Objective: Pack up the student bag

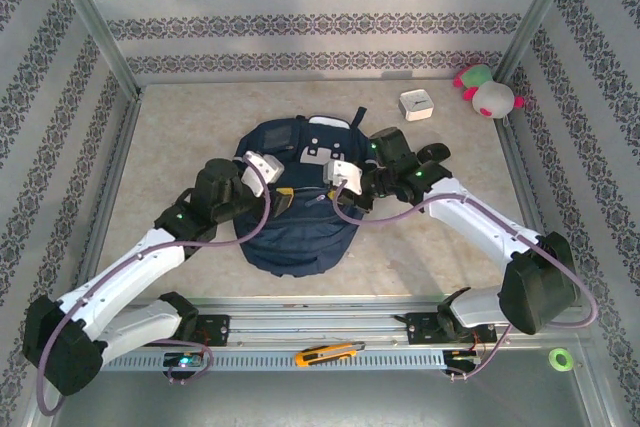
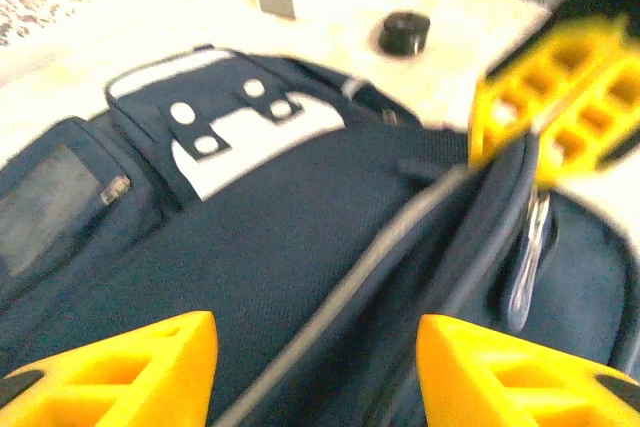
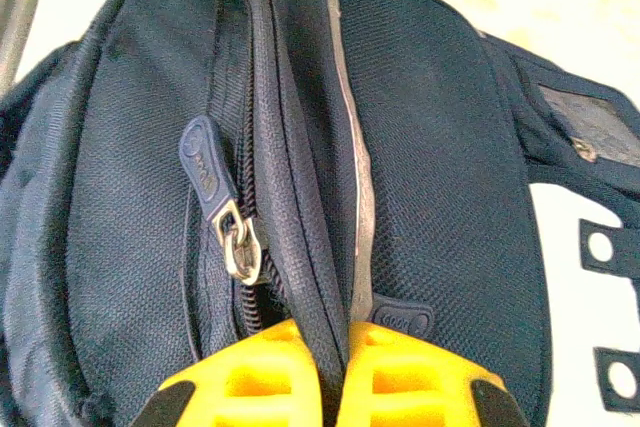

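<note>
Mid-table, well apart from every edge: the navy student bag (image 1: 300, 237), lying flat, white patches toward the far edge. Over its left half, the left claw (image 2: 315, 352), yellow fingers spread wide, nothing between them. At the near edge, on the rail, a yellow utility knife (image 1: 328, 354). On the bag's right half, the right claw (image 3: 335, 347) pressed together on a fold of bag fabric beside the zipper, with the metal zipper pull (image 3: 238, 243) just beside the pinch. Toward the far right corner, a small white box (image 1: 415, 105), then a pink-and-green plush toy (image 1: 487, 92). By the near right corner, a roll of green tape (image 1: 560, 357).
</note>
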Controlling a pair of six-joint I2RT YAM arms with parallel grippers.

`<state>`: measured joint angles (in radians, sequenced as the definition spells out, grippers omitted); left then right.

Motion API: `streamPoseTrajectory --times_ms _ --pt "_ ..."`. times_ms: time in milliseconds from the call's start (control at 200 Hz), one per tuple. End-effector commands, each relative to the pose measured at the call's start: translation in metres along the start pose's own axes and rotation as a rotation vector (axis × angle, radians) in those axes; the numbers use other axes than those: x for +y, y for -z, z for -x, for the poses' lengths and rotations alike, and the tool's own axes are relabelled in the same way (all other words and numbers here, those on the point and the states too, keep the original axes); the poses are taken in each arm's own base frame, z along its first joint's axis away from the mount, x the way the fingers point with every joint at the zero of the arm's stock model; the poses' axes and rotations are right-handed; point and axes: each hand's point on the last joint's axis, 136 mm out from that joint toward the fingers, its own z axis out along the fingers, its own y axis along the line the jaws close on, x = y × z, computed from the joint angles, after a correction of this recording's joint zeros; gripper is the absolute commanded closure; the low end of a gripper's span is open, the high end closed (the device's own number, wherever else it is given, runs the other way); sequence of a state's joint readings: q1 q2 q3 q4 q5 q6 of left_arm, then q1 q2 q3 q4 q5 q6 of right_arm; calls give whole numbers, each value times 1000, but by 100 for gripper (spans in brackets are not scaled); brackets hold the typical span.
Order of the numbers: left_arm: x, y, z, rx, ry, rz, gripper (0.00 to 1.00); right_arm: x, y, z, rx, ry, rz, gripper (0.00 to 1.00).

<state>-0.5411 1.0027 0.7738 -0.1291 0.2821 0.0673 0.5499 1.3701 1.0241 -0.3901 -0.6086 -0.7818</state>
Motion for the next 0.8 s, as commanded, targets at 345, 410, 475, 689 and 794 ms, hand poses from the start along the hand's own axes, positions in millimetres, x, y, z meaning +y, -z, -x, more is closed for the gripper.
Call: streamPoseTrajectory --times_ms 345,410,475,689,794 --pt "-25 44 -30 216 612 0 48 13 -24 44 -125 -175 30 100" --pt "-31 36 -37 234 643 -29 48 14 -25 47 -132 -173 43 100" --pt "-37 26 -39 234 659 -65 47 15 -27 49 -135 -171 54 100" --pt "-49 3 -31 194 642 -145 46 20 -31 54 -146 -171 89 100" --pt "-49 -6 -30 186 617 -146 45 22 -31 58 -158 -172 108 100"
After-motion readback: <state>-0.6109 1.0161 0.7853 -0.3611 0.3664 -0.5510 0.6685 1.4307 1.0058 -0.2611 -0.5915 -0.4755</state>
